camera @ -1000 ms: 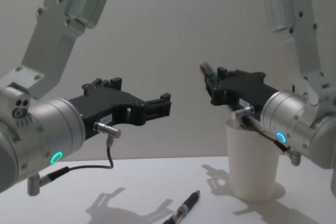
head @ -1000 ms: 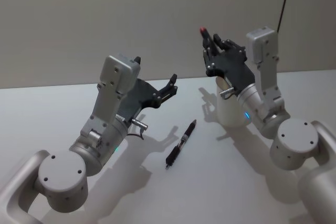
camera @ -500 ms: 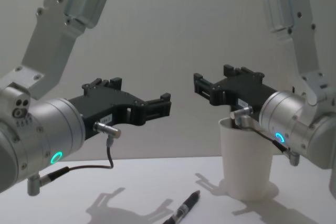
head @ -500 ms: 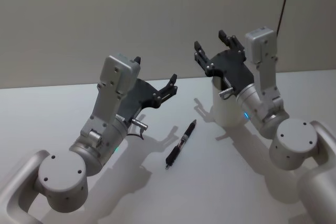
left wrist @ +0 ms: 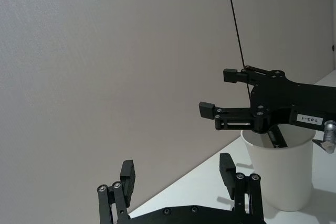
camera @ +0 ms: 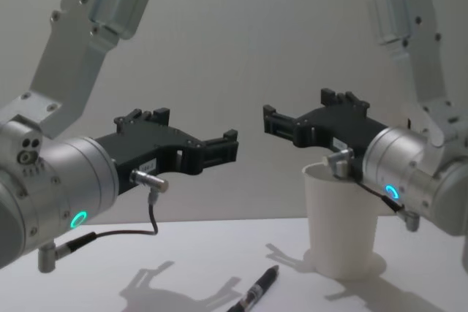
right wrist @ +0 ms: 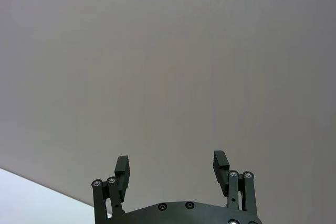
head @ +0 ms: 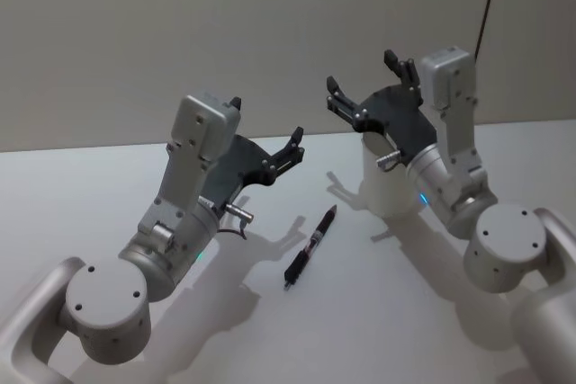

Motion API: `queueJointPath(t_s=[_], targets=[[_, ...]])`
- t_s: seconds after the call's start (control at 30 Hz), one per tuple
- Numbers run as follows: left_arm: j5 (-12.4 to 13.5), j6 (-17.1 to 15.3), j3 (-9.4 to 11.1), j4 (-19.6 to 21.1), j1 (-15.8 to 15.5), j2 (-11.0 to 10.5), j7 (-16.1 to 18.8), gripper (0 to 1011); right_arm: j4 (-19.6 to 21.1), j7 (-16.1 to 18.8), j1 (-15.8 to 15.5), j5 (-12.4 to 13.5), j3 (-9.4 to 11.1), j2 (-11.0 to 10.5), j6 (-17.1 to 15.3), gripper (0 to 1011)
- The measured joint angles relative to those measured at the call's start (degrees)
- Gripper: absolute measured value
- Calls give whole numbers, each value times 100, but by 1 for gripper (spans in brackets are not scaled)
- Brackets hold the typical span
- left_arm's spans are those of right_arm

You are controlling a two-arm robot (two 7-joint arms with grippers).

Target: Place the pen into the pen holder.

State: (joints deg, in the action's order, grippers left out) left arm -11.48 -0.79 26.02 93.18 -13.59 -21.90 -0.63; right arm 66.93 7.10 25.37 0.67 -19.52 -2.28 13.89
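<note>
Right gripper [head: 362, 75], spread wide and empty, is held over the pen holder [head: 385, 184]; left gripper [left wrist: 177, 166] is likewise wide. The pen [head: 310, 246], lying on the table [head: 396, 312] between them, is outside the holder.

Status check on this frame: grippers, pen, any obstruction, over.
Left gripper open, raised left of pen. Right gripper open, above pen holder. Pen flat on table between arms, outside holder. Nothing blocking.

Both arms raised, left gripper [head: 297, 144] and right gripper [head: 360, 80] with fingers spread.
</note>
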Motion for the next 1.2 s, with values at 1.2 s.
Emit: queueJointPath(t_s=[1.2], targets=[[0, 0, 0, 0, 0, 0, 0, 1001, 3202, -995, -3360, 1093, 1266, -2412, -160, 1002]])
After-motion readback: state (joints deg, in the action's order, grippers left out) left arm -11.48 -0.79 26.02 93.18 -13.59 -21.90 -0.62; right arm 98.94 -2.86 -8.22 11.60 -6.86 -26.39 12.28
